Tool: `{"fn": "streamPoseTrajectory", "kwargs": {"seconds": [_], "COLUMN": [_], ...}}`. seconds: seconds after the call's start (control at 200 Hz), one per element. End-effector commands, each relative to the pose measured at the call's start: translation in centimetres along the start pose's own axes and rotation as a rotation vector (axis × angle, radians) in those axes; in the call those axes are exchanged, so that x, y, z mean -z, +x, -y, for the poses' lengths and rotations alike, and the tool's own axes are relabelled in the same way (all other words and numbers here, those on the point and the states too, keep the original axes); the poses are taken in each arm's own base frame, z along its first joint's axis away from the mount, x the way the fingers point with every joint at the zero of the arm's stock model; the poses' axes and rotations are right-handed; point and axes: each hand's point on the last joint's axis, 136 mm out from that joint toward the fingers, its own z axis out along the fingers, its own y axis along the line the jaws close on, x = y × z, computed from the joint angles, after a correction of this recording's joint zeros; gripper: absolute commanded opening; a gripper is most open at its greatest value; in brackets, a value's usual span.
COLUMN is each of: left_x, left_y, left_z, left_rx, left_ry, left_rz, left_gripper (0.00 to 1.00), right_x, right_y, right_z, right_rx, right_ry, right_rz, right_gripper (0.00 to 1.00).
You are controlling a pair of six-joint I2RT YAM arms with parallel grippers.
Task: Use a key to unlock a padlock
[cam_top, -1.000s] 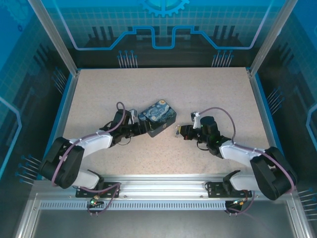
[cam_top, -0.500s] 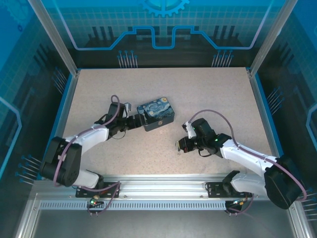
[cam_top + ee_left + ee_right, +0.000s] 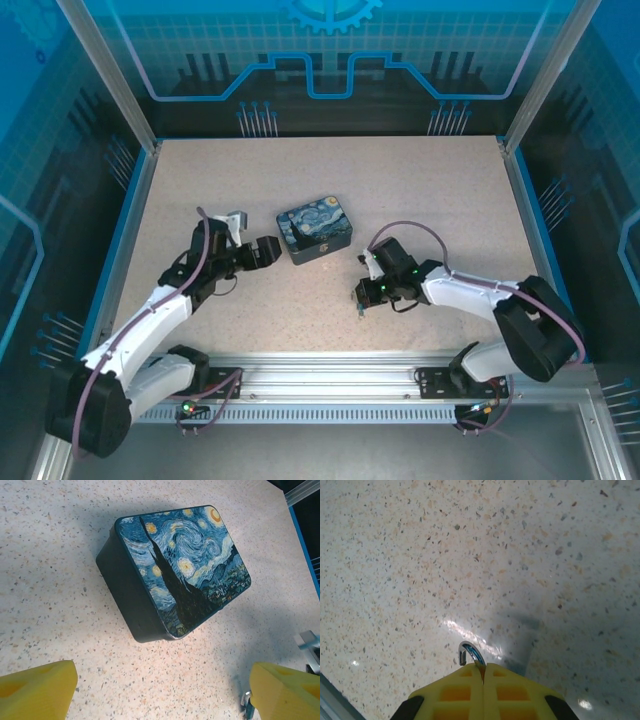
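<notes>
My right gripper [image 3: 483, 666] is shut on the padlock [image 3: 472, 654]. Its curved metal shackle sticks out between the yellow fingertips with one end free, just above the speckled table. From above, that gripper [image 3: 362, 296] hangs low in front of the painted tin [image 3: 315, 231], to its right. My left gripper [image 3: 161, 680] stands wide open, a short way back from the tin [image 3: 185, 570] and holding nothing. In the top view it [image 3: 268, 251] sits just left of the tin. The tiny grey metal piece [image 3: 245, 701] seen past its right finger is part of the padlock in my right gripper.
The blue-and-yellow tin stands closed near the table's middle. The speckled tabletop [image 3: 430, 190] stretches behind and right of it. Blue side walls [image 3: 522, 200] and the metal rail [image 3: 320, 365] at the near edge bound the table.
My left gripper let go of the tin, opened wider and drew back left. The right gripper pulled away from the tin toward the near edge, carrying the padlock.
</notes>
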Motion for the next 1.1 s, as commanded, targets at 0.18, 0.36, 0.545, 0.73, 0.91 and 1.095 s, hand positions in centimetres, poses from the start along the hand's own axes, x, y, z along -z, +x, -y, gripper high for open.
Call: {"fn": "streamPoseTrajectory", "kwargs": {"seconds": [0.18, 0.36, 0.545, 0.73, 0.91, 1.095], "left_x": [0.4, 0.8, 1.3, 2.7, 4.6, 6.7], "left_y": [1.5, 1.5, 1.1, -0.2, -1.6, -3.1], "left_z": [-1.5, -1.3, -0.9, -0.1, -0.3, -1.8], "left_rx": [-0.015, -0.014, -0.017, -0.039, -0.077, -0.139], "left_ry": [-0.051, -0.043, -0.034, -0.029, -0.071, -0.177], "left_rz": [-0.028, -0.026, -0.014, 0.038, 0.125, 0.240], "left_gripper": [0.91, 0.91, 0.91, 0.92, 0.98, 0.99], "right_x": [-2.0, -1.2, 2.1, 7.8, 13.0, 16.8], "right_y": [-2.0, -2.4, -3.8, -5.6, -6.2, -6.1], "right_z": [-1.2, -0.9, -0.3, 0.9, 3.1, 6.5], "right_rx": [-0.006, 0.008, 0.033, 0.063, 0.044, 0.005], "right_ry": [-0.047, -0.012, 0.052, 0.142, 0.212, 0.299], "right_rz": [0.021, 0.034, 0.105, 0.250, 0.414, 0.568], "right_gripper": [0.06, 0.23, 0.37, 0.46, 0.58, 0.78]}}
